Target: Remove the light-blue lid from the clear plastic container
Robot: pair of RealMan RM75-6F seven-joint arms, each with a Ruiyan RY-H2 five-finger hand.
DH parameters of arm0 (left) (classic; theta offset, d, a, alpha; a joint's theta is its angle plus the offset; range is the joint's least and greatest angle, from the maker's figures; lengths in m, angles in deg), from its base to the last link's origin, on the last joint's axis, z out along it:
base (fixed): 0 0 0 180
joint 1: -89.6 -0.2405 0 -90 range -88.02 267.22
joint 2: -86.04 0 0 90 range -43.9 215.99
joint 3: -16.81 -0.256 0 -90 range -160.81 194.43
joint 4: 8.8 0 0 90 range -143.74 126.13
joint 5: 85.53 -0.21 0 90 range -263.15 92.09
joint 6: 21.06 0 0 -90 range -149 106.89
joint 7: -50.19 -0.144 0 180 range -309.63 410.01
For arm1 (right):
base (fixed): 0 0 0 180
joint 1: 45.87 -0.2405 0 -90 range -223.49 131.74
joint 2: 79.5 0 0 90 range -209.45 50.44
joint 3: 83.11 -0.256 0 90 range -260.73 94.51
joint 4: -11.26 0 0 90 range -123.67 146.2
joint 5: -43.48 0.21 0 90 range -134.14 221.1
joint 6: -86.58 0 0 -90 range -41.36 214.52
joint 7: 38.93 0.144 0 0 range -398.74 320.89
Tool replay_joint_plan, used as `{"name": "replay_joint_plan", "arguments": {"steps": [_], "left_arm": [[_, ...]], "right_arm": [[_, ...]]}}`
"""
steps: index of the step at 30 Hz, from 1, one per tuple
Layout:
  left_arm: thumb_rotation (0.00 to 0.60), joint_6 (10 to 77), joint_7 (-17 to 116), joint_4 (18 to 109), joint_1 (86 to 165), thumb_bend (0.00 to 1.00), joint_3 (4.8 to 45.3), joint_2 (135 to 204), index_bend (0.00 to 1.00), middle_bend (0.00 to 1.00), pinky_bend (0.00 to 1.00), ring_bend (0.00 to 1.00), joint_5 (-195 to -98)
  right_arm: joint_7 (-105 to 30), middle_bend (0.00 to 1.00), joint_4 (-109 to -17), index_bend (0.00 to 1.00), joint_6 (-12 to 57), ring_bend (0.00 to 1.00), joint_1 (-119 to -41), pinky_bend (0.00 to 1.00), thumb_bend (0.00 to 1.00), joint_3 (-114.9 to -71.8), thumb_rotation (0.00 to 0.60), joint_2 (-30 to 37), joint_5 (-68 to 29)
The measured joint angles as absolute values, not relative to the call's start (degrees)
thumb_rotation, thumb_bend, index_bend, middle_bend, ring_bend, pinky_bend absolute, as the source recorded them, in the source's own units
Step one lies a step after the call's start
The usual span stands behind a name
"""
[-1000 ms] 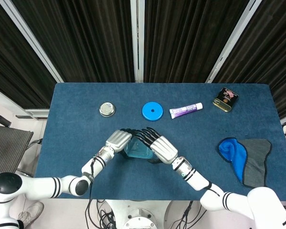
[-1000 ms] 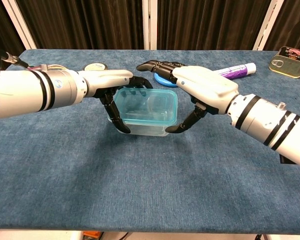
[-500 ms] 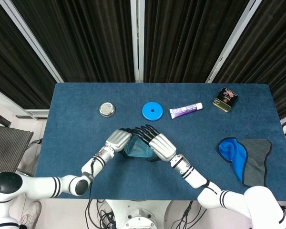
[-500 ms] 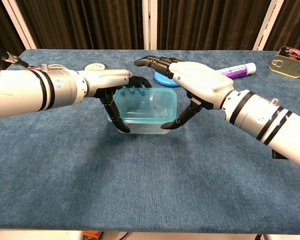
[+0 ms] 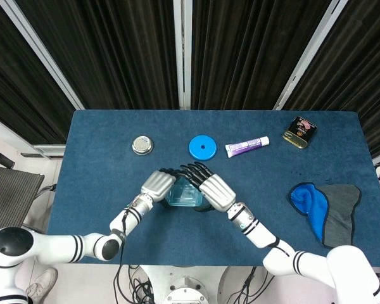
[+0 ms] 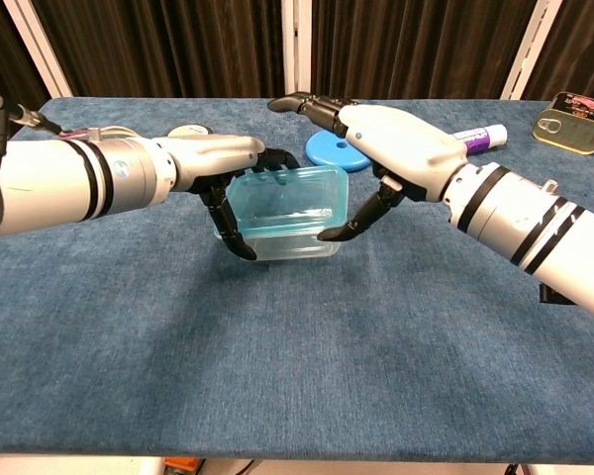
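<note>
Container (image 6: 282,220) sits near mid-table on the blue table (image 6: 277,376), clear walls, light-blue lid (image 6: 285,193) on top; the lid's right end looks slightly raised, though the chest view is not sharp enough to confirm it has come free. Contents: none discernible through the walls. Surroundings, far side of table: blue disc (image 5: 202,147) just behind the container, purple-and-white tube (image 5: 247,146) to its right, small round tin (image 5: 142,145) to the left, flat can (image 5: 299,132) near the far right corner, blue-and-grey cloth (image 5: 326,209) at the right edge. All lie apart from the container; only the two hands crowd it, and in the head view they leave most of the lid in sight. Left hand (image 6: 228,168): palm over the lid's left end, fingers (image 6: 228,223) at the far side, thumb at the left front, touching it, approx. a clamping hold. Right hand (image 6: 386,143): palm over the right end, thumb hooked under the lid's right front corner, other fingers stretched out in the air above the far rim. Both hands thus have hold of the container-lid assembly; neither is spread free.
</note>
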State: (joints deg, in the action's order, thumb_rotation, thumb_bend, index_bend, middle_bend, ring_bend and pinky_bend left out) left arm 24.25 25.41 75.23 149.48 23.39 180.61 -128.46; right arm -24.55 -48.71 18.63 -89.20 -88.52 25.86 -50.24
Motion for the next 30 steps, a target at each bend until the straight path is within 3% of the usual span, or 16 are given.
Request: {"name": "replay_joint_plan", "arguments": {"steps": [14,18,20,25,30], "left_arm": [[0.6,26.3,21.6,74.3,150.2,0.0,22.8,182.1,0.19,0.2,0.21,0.14,-127.7],[0.6,26.5,21.3,74.6,150.3,0.0,23.0,182.1,0.19,0.2,0.21,0.14,-127.9],[0.6,26.6,21.5,74.8,150.2,0.0,23.1,182.2,0.17,0.2,0.21,0.14,-128.2],[0.6,26.3,23.0,74.9,149.8,0.0,23.7,182.2,0.14,0.16,0.21,0.13,-129.2],[0.6,25.2,24.9,75.0,149.5,0.0,24.2,182.1,0.14,0.14,0.21,0.11,-129.9]], "right_arm": [[-23.8,0.0,-50.3,0.0,18.8,0.0,-89.5,0.0,0.03,-88.9,0.6,24.7,-49.4],[-23.0,0.03,-50.2,0.01,18.3,0.0,-89.6,0.0,0.1,-88.8,0.6,24.7,-49.7],[-22.8,0.07,-50.0,0.07,18.1,0.0,-89.6,0.0,0.2,-88.6,0.6,24.7,-49.8],[-22.2,0.21,-48.9,0.44,17.3,0.0,-89.6,0.0,0.4,-88.3,0.6,25.2,-50.4],[-20.6,0.25,-47.0,0.57,15.6,0.01,-89.5,0.02,0.55,-88.0,0.6,26.2,-51.2]]}}
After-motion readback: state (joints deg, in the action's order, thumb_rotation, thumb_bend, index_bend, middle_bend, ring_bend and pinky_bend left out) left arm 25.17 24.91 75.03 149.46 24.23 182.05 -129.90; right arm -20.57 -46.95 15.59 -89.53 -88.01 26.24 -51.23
